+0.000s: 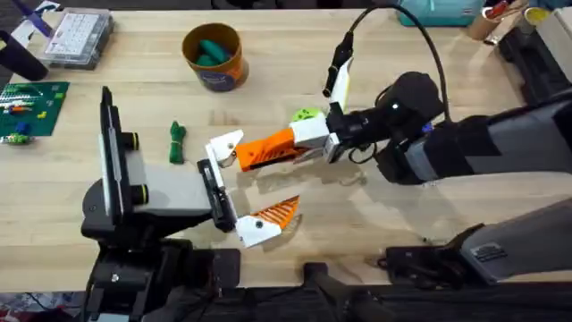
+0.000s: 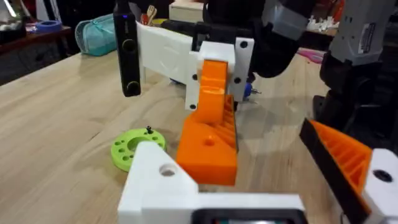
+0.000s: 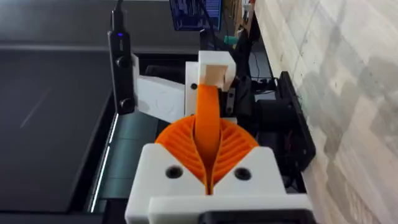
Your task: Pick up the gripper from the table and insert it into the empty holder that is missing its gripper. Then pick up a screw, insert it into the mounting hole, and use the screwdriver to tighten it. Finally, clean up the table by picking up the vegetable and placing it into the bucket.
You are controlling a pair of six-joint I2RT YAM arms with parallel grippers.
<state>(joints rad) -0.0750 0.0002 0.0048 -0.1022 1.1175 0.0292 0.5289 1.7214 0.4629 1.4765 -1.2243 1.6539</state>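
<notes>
The right jaws are pressed together on the gripper (image 3: pixel 208 102), pinching it between their orange ribbed pads (image 3: pixel 233 146). The left jaws stand spread: an empty white holder (image 2: pixel 163 177) on one side and the fitted orange finger (image 2: pixel 345 158) on the other, well apart.

The gripper is held off the worktop (image 1: pixel 429 206), its blunt end with the mounting hole pointed at the empty holder and just beside it. Whether the two already touch cannot be told.

Step in hand, by judgement: seating the gripper in the holder.
- Keep the gripper's long axis in line with the holder's slot; a tilt would likely jam the base.
- Hold the left arm steady as a fixed receiver.
- Push until the hole in the gripper sits over the hole in the holder, so that a screw can pass.
- Keep the pinch firm until the base is fully home.

The vegetable (image 1: pixel 176 141) lies on the worktop near the left arm, well apart from the bucket (image 1: pixel 214 55), which holds teal pieces. A lime-green disc (image 2: pixel 132 148) lies beside the work area with a small dark item, probably a screw (image 2: pixel 148 130), on it.

Hard to make out: the holder's slot is hidden behind the gripper. The dark bar with a cable is the right arm's wrist camera, not the screwdriver.
</notes>
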